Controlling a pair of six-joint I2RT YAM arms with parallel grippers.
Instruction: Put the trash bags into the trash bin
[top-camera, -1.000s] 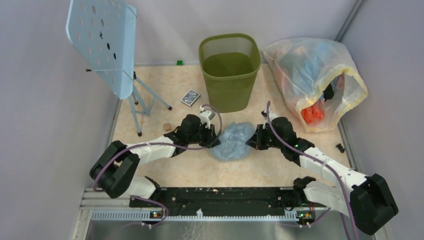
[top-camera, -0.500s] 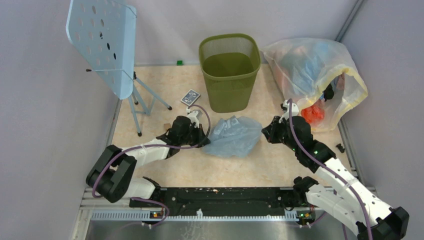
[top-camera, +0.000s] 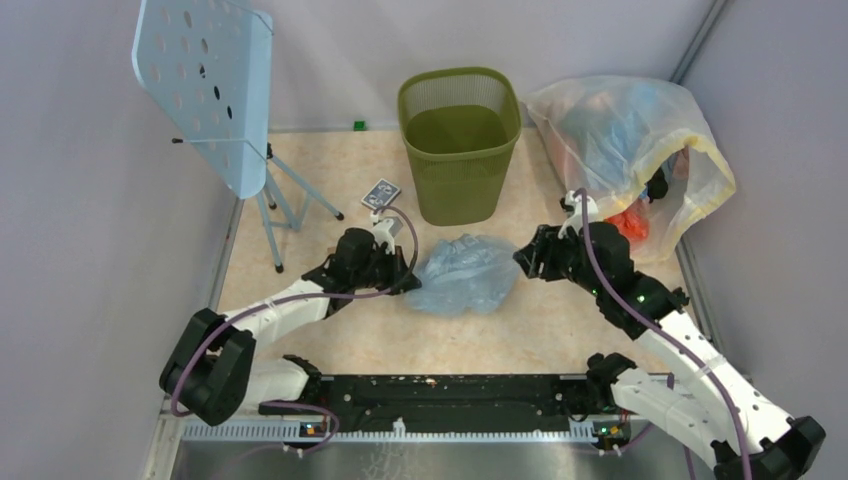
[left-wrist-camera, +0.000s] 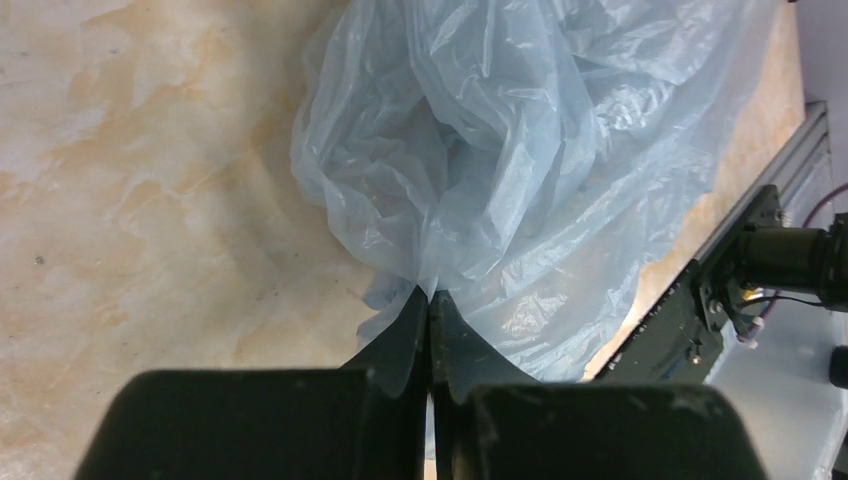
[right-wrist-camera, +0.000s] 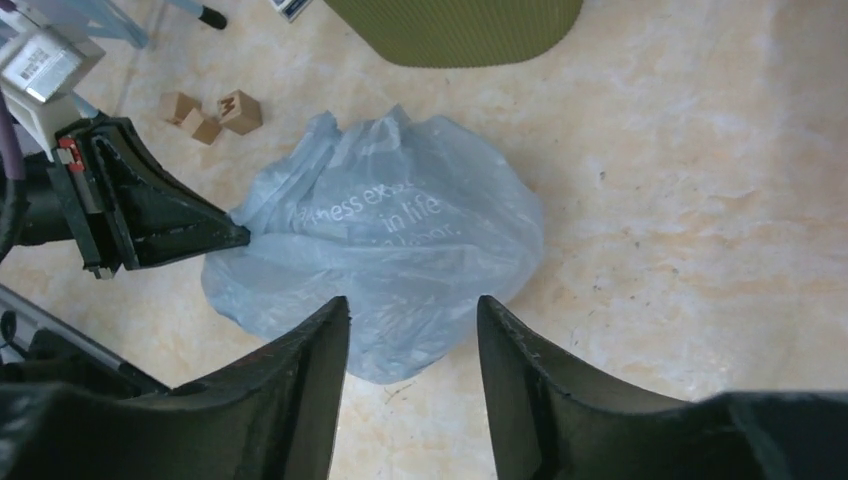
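Left wrist, left claw (left-wrist-camera: 430, 296) pinching trash bag (left-wrist-camera: 520, 150) edge, right claw (right-wrist-camera: 412, 303) apart

Left tool (left-wrist-camera: 430, 298) clamped tight, right tool (right-wrist-camera: 412, 306) parted, only the left held low.

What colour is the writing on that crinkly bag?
White, on the pale blue trash bag; clearest in the right wrist view.

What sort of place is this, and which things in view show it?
Probably a robot lab test cell: the left arm and right arm are bolted to a metal rail, plain grey panels wall in the tabletop, and the trash bin, trash bag and music stand look staged.
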